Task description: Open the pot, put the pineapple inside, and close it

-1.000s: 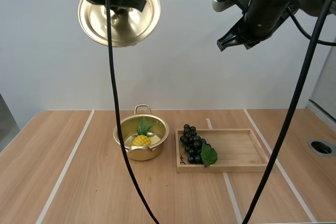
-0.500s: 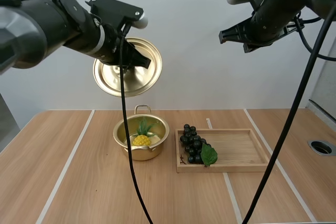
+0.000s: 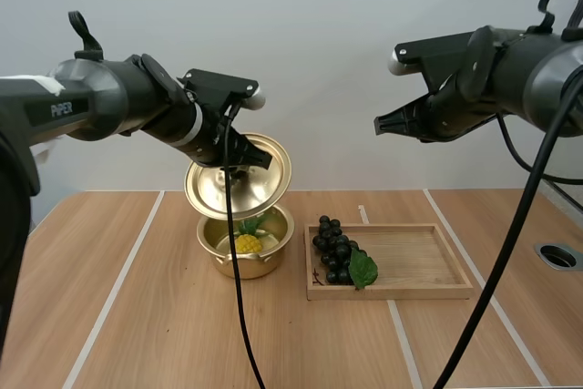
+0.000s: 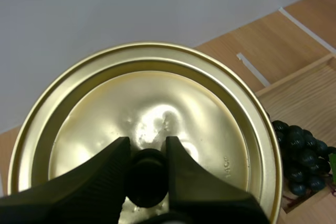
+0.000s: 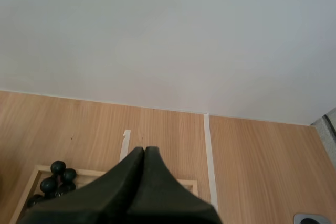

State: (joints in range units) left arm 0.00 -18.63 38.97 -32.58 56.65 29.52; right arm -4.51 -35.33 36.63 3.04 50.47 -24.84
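Golden lid [image 3: 228, 196] pinched in left hand [image 4: 147, 144] above pot [image 3: 244, 266].

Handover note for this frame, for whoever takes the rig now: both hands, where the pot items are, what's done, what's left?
Left hand: shut on the knob of the lid, which hangs tilted just above the pot.
Right hand: shut on nothing, raised well above the table.
Pineapple: inside the open pot.
Done: lid off, pineapple in.
Left: set the lid on the pot and let go.
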